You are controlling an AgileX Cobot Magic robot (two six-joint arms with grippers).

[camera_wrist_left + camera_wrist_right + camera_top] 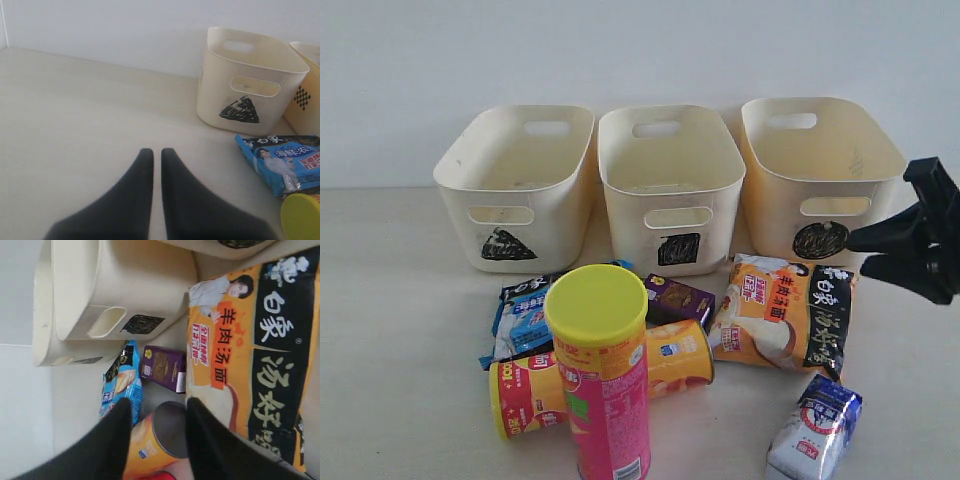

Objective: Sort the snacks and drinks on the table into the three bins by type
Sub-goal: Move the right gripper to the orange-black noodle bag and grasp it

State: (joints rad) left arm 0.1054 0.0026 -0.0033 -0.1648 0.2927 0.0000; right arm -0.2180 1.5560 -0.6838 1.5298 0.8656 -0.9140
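On the table (400, 350) a pink chip canister (605, 390) with a yellow lid stands upright. A yellow-orange canister (675, 360) lies on its side behind it. A purple carton (677, 298), a blue-white packet (525, 320) and an orange-black packet (785, 312) lie before the bins. A blue-and-white carton (817, 428) lies front right. My right gripper (858, 254) hangs open above the orange packet's right edge. In its wrist view it (157, 407) frames the lying canister's grey end (172, 432) from above, holding nothing. My left gripper (157, 152) is shut over bare table, outside the exterior view.
Three cream bins stand in a row by the back wall: triangle (515, 215), square (670, 225), circle (820, 205). The left wrist view shows the triangle bin (240, 90), the blue-white packet (282, 160) and the yellow lid (302, 217).
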